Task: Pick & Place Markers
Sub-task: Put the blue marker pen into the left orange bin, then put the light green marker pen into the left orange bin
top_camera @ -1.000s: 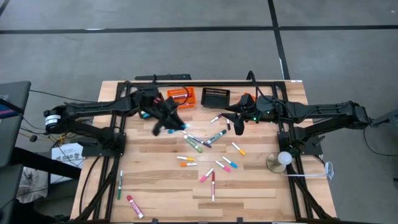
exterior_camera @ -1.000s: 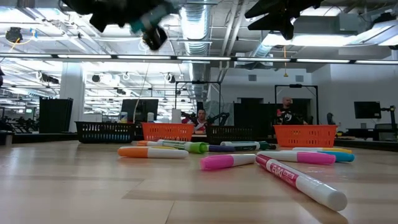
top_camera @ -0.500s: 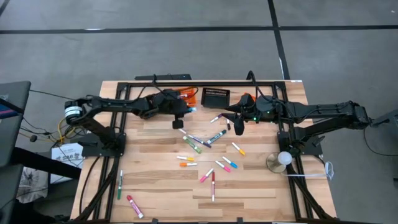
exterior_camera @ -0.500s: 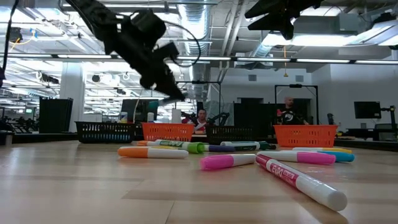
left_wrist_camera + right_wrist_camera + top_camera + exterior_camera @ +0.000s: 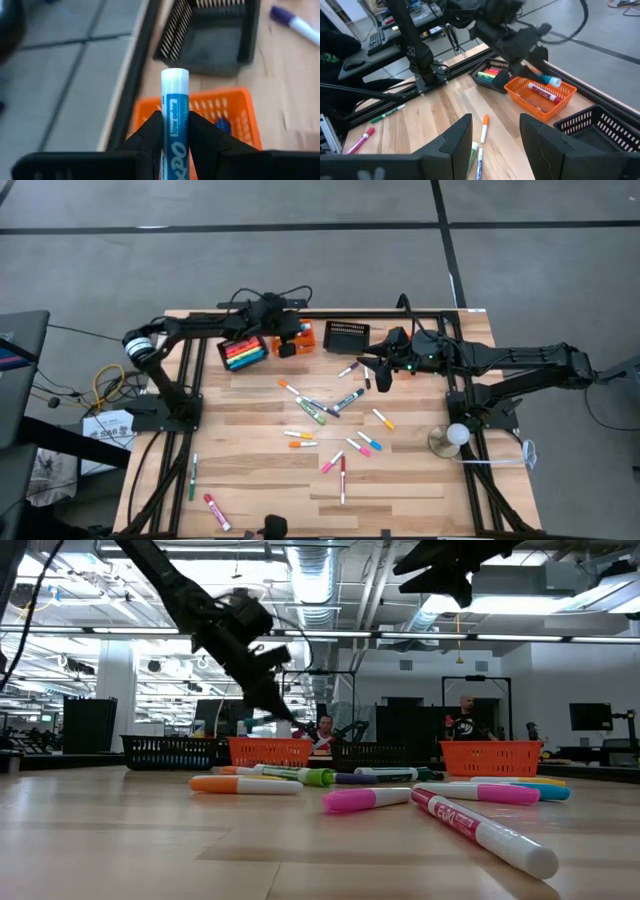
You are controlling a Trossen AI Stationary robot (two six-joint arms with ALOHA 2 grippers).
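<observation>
Wooden planks make up the tabletop (image 5: 250,480), framed by black rails, with an open workshop hall behind it in the low view. Along the far edge sit four slotted plastic baskets: a dark basket of coloured markers (image 5: 243,353) nearest the far left corner, a small orange basket (image 5: 300,336) beside it, an empty black basket (image 5: 346,336) next along, and another orange one at the right.

Reaching in along that far edge, the left gripper (image 5: 174,131) hangs above the orange basket, its fingers clenched on a white marker with a blue label and pale blue cap (image 5: 174,116), which pokes out forward over the basket's mouth. At the far right, the right gripper (image 5: 382,376) waits above the table, jaws parted and empty.

Loose markers (image 5: 330,405) lie scattered across the middle of the tabletop, with a few more near the near left corner.

My worry: the marker sits close to the orange basket's far wall, so letting go now could bounce it off the rim onto the table or off the back edge.
</observation>
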